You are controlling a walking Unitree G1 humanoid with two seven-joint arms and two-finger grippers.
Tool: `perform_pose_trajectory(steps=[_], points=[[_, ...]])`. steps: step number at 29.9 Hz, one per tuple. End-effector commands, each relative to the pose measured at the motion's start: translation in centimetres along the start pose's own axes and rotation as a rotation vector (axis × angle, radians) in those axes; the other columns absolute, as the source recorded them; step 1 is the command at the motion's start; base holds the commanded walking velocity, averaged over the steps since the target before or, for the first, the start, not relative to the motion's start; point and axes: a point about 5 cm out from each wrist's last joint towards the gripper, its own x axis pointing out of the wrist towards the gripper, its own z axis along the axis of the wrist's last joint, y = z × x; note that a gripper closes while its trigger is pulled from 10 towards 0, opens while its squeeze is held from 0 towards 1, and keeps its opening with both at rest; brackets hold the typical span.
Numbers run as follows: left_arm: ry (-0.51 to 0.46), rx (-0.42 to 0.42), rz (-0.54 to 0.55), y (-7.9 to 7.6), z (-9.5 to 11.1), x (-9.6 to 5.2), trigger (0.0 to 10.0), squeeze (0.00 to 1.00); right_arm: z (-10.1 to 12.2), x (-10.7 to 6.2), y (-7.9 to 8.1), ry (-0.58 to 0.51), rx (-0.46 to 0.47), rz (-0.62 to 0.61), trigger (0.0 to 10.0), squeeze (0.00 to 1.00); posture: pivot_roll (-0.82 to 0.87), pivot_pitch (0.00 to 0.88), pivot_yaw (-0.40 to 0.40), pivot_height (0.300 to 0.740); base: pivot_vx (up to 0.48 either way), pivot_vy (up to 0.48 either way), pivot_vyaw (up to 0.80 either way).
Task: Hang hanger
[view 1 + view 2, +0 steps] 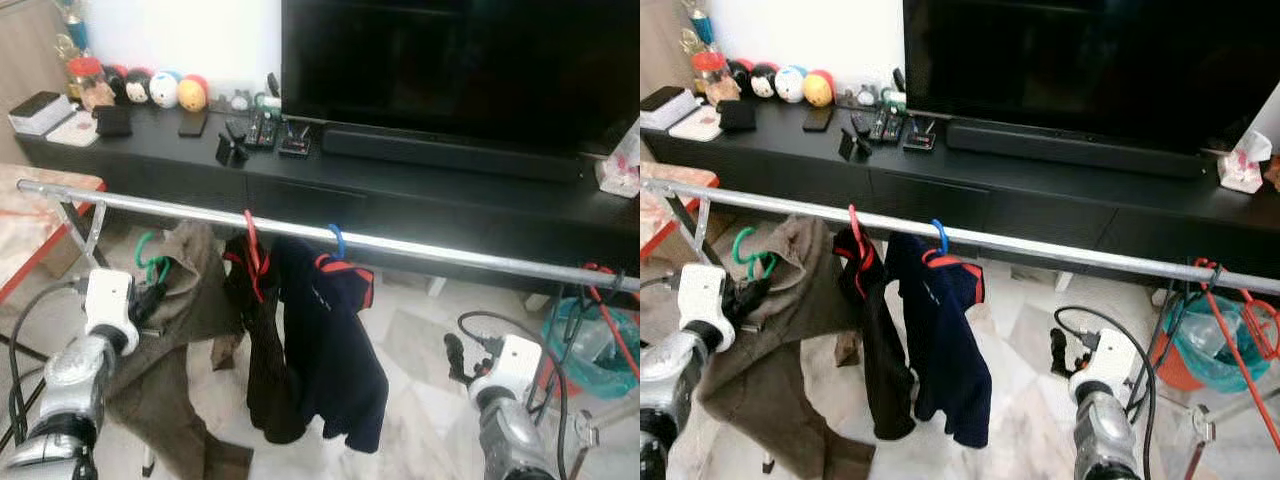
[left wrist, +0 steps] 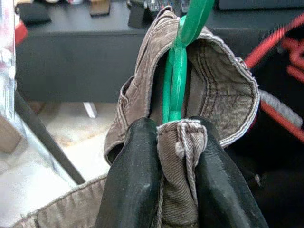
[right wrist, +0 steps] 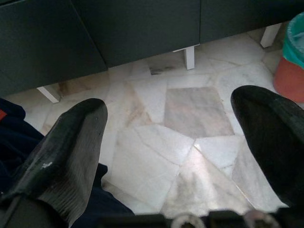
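Observation:
A green hanger [image 1: 150, 256] carries brown corduroy trousers [image 1: 170, 350] just below the silver rail [image 1: 400, 247], its hook under the rail and off it. My left gripper [image 1: 152, 296] is shut on the hanger's neck and the trouser waistband; the left wrist view shows both fingers [image 2: 135, 185] pinching the cloth around the green hanger [image 2: 176, 80]. On the rail hang a black garment on a red hanger [image 1: 252, 248] and a navy top on a blue hanger [image 1: 337, 240]. My right gripper [image 3: 175, 142] is open over the marble floor, low at the right.
A black TV cabinet [image 1: 420, 190] with a large TV [image 1: 460, 60], toys and remotes stands behind the rail. Red hangers [image 1: 605, 300] and a teal bin [image 1: 590, 350] sit at the right end. A red-edged table [image 1: 30, 230] is at the left.

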Motion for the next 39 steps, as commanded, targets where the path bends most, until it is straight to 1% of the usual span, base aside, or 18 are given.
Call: perform_pose_trajectory(steps=[1,4,7,10,12,14,17,20,25,32,39], points=[[-0.034,0.024,-0.013,0.1,1.9,1.1,10.0,0.00,0.1,0.0,-0.2,-0.001,-0.012,-0.003,10.0,0.00,0.09,0.000,-0.075,0.740,0.000,0.000,0.00],[-0.031,0.032,-0.013,0.1,2.5,1.6,10.0,0.00,0.2,0.0,-0.2,-0.003,-0.012,-0.002,10.0,0.00,0.08,0.000,-0.072,0.740,0.000,0.000,0.00],[-0.015,0.038,-0.009,-0.2,3.3,2.4,10.0,0.00,0.3,0.1,-0.2,-0.010,-0.016,0.000,10.0,0.00,0.08,0.000,-0.072,0.740,0.000,0.000,0.00],[-0.003,0.047,0.004,-0.2,3.6,2.8,10.0,0.00,0.4,0.0,-0.3,-0.011,-0.018,-0.003,10.0,0.00,0.08,0.000,-0.075,0.740,0.000,0.000,0.00],[0.001,0.038,0.004,-0.2,3.7,2.8,10.0,0.00,0.4,0.0,-0.4,-0.011,-0.020,-0.003,10.0,0.00,0.08,0.000,-0.076,0.740,0.000,0.000,0.00],[0.026,0.031,0.006,-0.2,3.6,3.0,10.0,0.00,0.5,0.0,-0.6,-0.014,-0.022,-0.007,10.0,0.00,0.07,0.000,-0.078,0.740,0.000,0.000,0.00],[0.067,0.054,0.027,-0.1,3.4,3.1,10.0,0.00,0.5,0.0,-0.8,-0.014,-0.023,-0.011,10.0,0.00,0.07,0.000,-0.083,0.740,0.000,0.000,0.00],[0.086,0.047,0.053,0.0,3.5,3.2,10.0,0.00,0.6,0.0,-0.8,-0.014,-0.025,-0.010,10.0,0.00,0.07,0.000,-0.085,0.740,0.000,0.000,0.00],[0.087,0.044,0.063,-0.1,3.7,3.4,10.0,0.00,0.7,0.1,-0.8,-0.017,-0.026,-0.007,10.0,0.00,0.07,0.000,-0.083,0.740,0.000,0.000,0.00],[0.054,0.029,0.106,0.2,4.9,3.9,10.0,0.00,0.7,0.1,-0.9,-0.023,-0.023,-0.009,10.0,0.00,0.06,0.000,-0.079,0.740,0.000,0.000,0.00],[0.070,0.045,0.137,0.3,5.5,4.3,10.0,0.00,0.8,0.0,-1.1,-0.026,-0.022,-0.012,10.0,0.00,0.06,0.000,-0.079,0.740,0.000,0.000,0.00]])
